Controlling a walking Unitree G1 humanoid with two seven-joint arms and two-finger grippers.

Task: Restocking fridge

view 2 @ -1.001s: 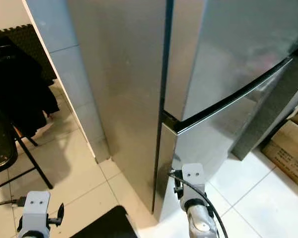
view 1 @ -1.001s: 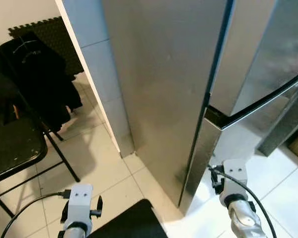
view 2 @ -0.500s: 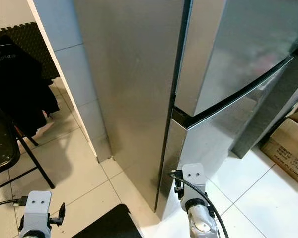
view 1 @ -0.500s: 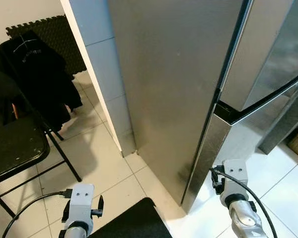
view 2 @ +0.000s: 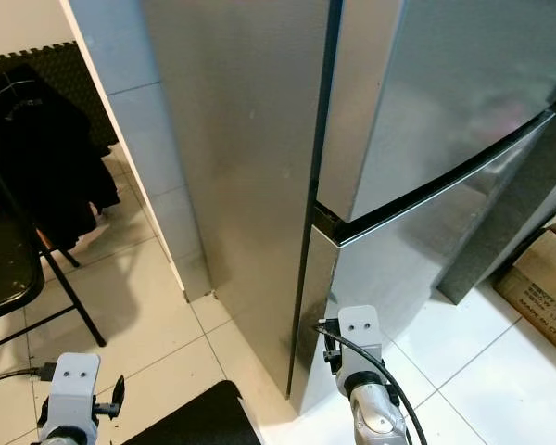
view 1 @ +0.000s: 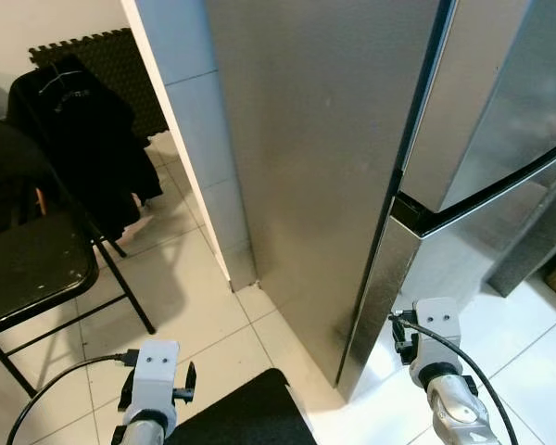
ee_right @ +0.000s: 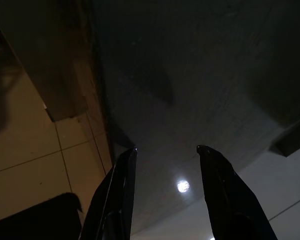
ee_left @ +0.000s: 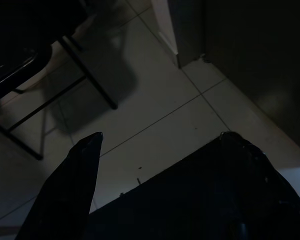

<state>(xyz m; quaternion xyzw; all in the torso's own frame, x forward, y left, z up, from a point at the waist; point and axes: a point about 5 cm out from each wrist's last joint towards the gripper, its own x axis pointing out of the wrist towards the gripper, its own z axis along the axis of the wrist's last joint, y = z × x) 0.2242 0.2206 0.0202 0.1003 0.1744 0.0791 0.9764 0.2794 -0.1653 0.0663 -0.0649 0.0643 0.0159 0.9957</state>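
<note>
left hand (ee_left: 155, 150) low over floor tiles (view 1: 195, 306), fingers spread, empty | right hand (ee_right: 165, 155) low by fridge corner, fingers parted, empty | fridge (view 1: 352, 139) straight ahead, doors closed, steel side facing | chair (view 1: 28, 269) to the left | jacket (view 1: 83, 139) hanging behind chair | box (view 2: 542, 287) far right

Closed stainless-steel fridge (view 1: 352, 167), upright

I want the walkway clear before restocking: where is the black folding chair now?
In the left eye view the black folding chair stands on the white tiled floor at the robot's far left, beside the hanging black jacket, left of the stainless steel fridge.
</note>
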